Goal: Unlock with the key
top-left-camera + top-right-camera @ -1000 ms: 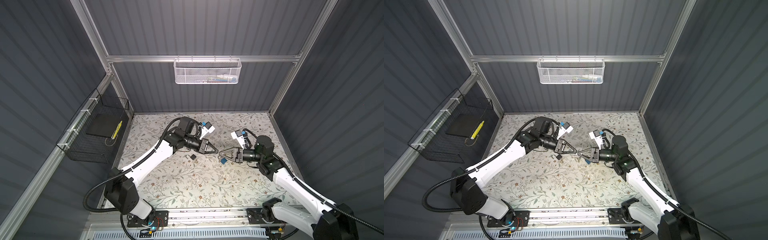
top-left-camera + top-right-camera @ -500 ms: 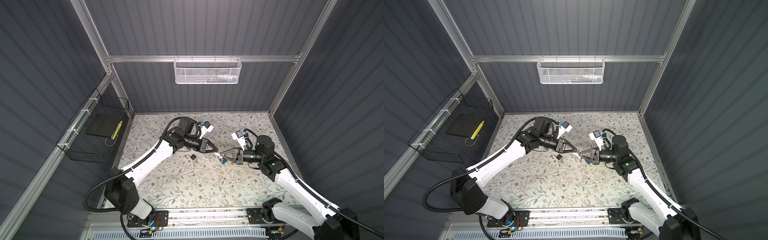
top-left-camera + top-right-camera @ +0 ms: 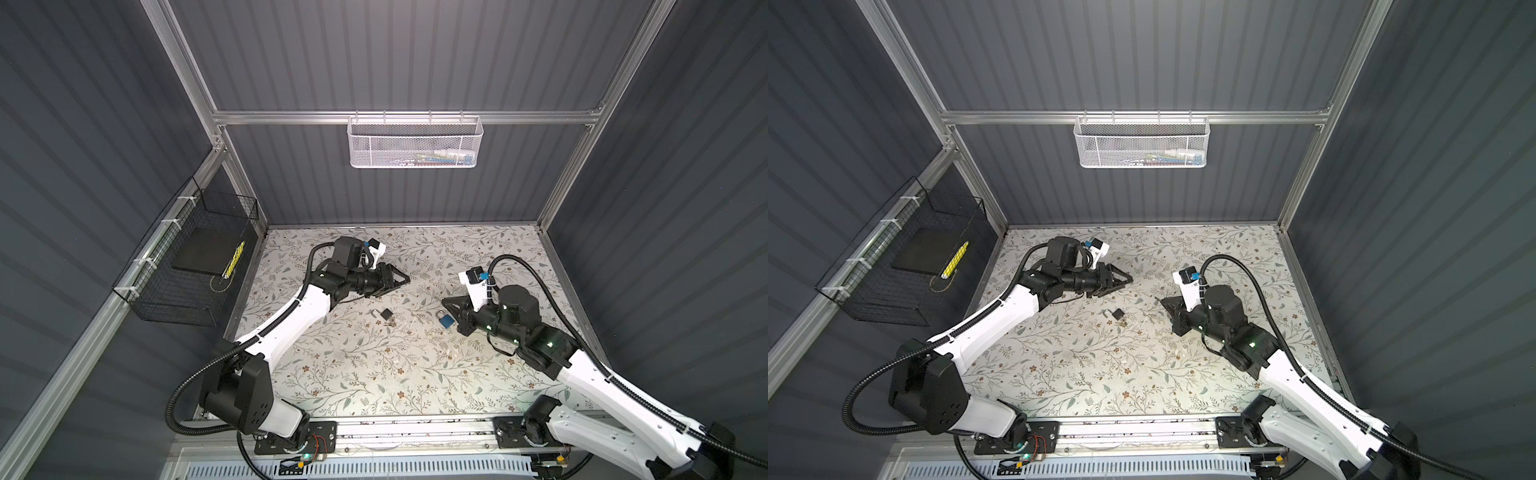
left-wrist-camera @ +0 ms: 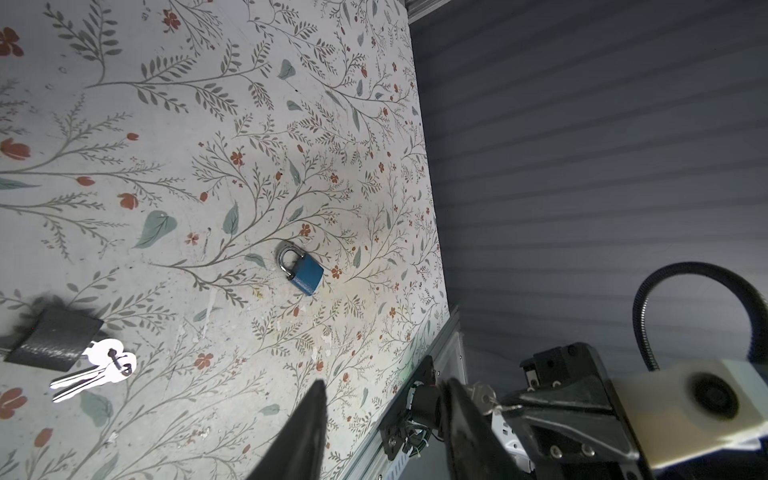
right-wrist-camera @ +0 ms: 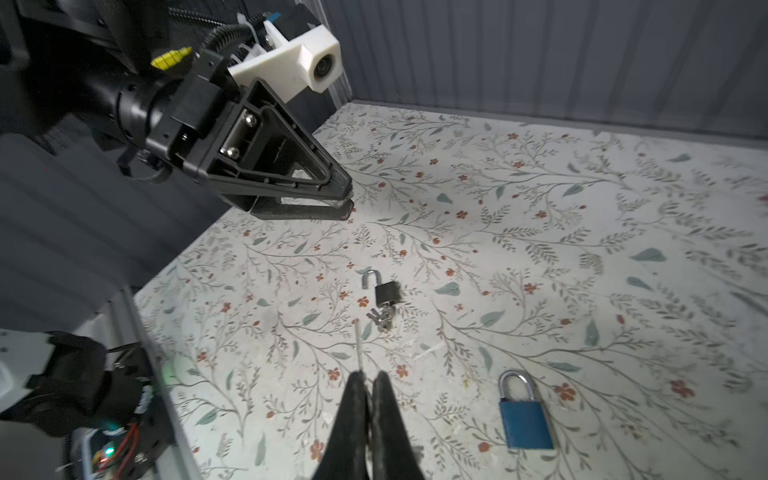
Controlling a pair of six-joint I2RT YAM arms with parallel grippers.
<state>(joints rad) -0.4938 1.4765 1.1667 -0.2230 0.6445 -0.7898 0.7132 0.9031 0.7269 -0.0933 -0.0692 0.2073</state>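
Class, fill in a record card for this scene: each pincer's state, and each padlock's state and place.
left pincer: open, empty
right pincer: shut on key
blue padlock: shackle closed, flat on table, near right pincer
black padlock: shackle open, keys at its base, mid-table

blue padlock (image 4: pixel 305 276) flat on floral table (image 4: pixel 124 104), shackle closed | black padlock (image 4: pixel 56 343) touching keys (image 4: pixel 97 365), perhaps two, overexposed | jaws apart
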